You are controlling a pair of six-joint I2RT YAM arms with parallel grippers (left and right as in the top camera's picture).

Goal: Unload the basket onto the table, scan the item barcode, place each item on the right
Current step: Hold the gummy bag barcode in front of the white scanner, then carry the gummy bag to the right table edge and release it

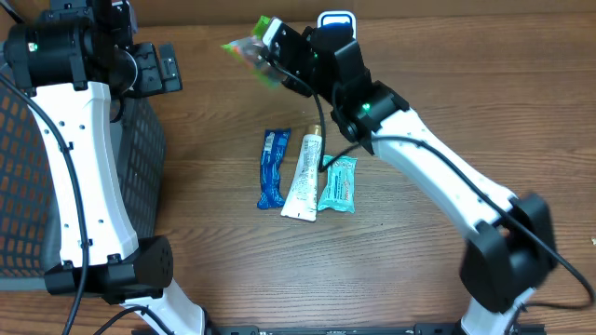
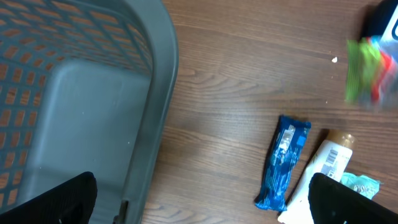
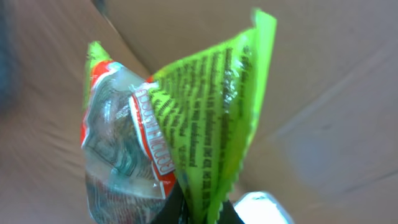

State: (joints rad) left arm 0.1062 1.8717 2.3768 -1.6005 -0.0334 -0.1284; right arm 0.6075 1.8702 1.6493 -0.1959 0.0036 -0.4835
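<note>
A crinkled green and clear snack packet (image 1: 248, 50) with red print hangs above the far side of the table, pinched at one sealed edge by my shut right gripper (image 1: 272, 65). The right wrist view is filled by that packet (image 3: 205, 106), its green flap squeezed between the dark fingertips of the right gripper (image 3: 202, 210). It also shows blurred at the right edge of the left wrist view (image 2: 364, 68). A white and blue device (image 1: 335, 19) sits to the right of it at the table's back edge. My left gripper (image 1: 168, 67) stands wide open and empty over the basket rim (image 2: 155, 93).
Three items lie side by side mid-table: a blue bar (image 1: 272, 167), a white tube (image 1: 304, 175) and a teal packet (image 1: 337, 184). A grey mesh basket (image 1: 23, 214) fills the left side. The right arm stretches diagonally over the table's right half.
</note>
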